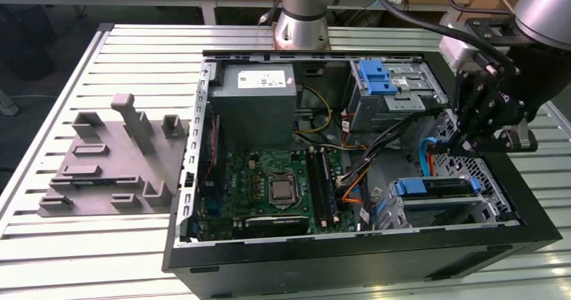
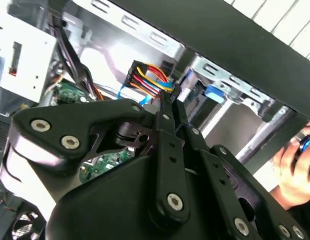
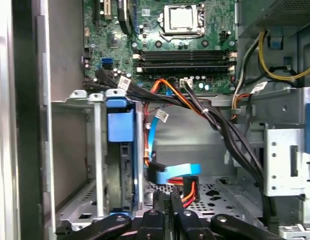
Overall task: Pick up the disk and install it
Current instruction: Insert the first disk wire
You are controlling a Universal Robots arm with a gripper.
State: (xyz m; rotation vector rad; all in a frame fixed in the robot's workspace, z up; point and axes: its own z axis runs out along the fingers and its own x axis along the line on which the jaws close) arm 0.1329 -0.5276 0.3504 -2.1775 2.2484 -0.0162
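Beside the drive cage's disk (image 1: 432, 187), the gripper (image 1: 470, 143) hangs closed, apart.

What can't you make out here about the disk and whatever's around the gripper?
1. Disk: in the first wrist view the drive cage wall hides its label and whether it is fully seated.
2. Hand: cut off by the second wrist view's edge, so the blue item it holds is unclear.
3. Case floor under the gripper: hidden by the gripper's own body in the second wrist view.
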